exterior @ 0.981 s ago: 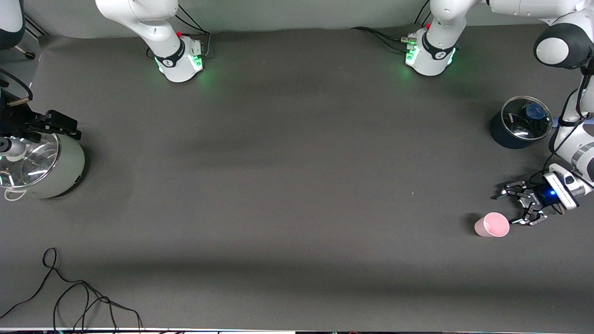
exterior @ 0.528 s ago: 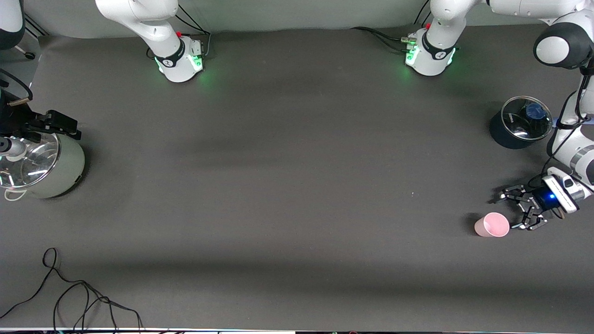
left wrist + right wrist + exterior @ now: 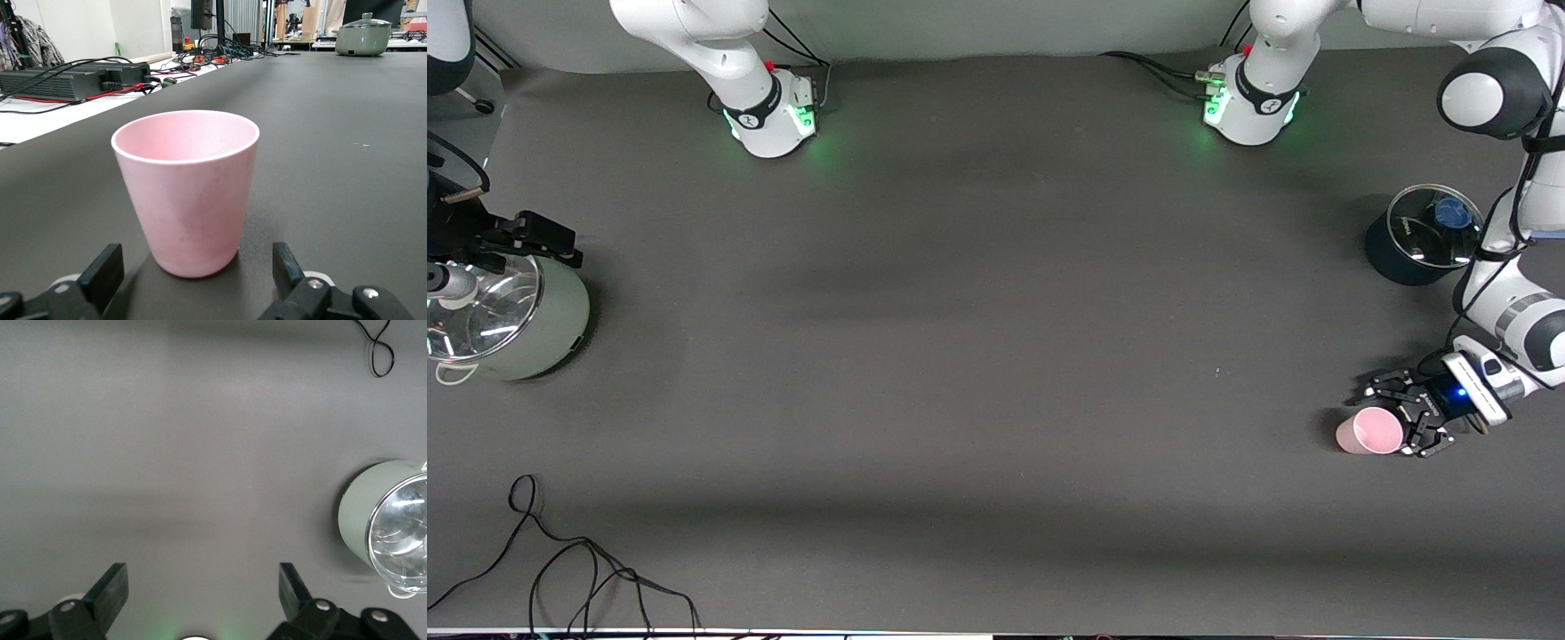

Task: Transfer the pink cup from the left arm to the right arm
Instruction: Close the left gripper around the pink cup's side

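Left pincer lined up on the cup

Small pale-pink tapered plastic cup (image 3: 186, 190) stands upright on the bench, just ahead of the released left pincer (image 3: 1398, 415); right pincer (image 3: 200, 587), released, waits over the right arm's end.

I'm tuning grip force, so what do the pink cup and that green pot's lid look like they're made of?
Pink cup: probably plastic, matte, with a thin even wall and a faintly mottled surface. The green pot has a lid that looks like clear glass, showing bright reflections. The left claw is open just short of the cup.
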Available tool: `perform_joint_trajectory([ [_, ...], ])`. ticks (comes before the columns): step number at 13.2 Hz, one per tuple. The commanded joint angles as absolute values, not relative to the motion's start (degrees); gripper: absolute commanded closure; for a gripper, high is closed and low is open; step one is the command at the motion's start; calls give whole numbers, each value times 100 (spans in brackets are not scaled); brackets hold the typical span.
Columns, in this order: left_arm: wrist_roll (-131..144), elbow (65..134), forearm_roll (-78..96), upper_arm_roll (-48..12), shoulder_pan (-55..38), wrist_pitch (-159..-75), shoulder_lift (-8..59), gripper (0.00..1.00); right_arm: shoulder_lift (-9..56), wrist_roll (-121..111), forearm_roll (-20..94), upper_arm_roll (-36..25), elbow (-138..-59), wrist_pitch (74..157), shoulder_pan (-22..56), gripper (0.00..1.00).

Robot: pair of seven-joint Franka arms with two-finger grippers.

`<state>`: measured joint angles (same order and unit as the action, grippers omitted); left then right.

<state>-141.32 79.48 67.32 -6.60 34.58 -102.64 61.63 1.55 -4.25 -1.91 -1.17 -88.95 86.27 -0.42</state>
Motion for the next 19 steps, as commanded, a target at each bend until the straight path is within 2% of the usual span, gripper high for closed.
perform_joint_trajectory([
  [1, -14195, 7910, 6926, -624, 3288, -10354, 6187, 0, 185, -334, -158, -132, -8771, 8508, -26, 0],
  [10, -14168, 7910, 7058, -624, 3173, -10433, 6187, 2, 185, -334, -158, -132, -8771, 8499, -26, 0],
  [11, -14185, 7910, 7049, -615, 3190, -10433, 6187, 7, 185, -334, -158, -132, -8771, 8499, -26, 0],
  [12, -14194, 7910, 7040, -615, 3199, -10433, 6187, 19, 185, -334, -158, -132, -8771, 8499, -26, 0],
  [13, -14194, 7910, 7040, -615, 3199, -10433, 6179, 36, 185, -334, -158, -132, -8771, 8499, -26, 0],
  [14, -14186, 7910, 7040, -615, 3199, -10441, 6179, 45, 185, -334, -158, -132, -8771, 8508, -26, 0],
  [19, -13801, 7910, 7023, -624, 3085, -10573, 6021, 67, 193, -334, -158, -132, -8771, 8508, -26, 0],
])
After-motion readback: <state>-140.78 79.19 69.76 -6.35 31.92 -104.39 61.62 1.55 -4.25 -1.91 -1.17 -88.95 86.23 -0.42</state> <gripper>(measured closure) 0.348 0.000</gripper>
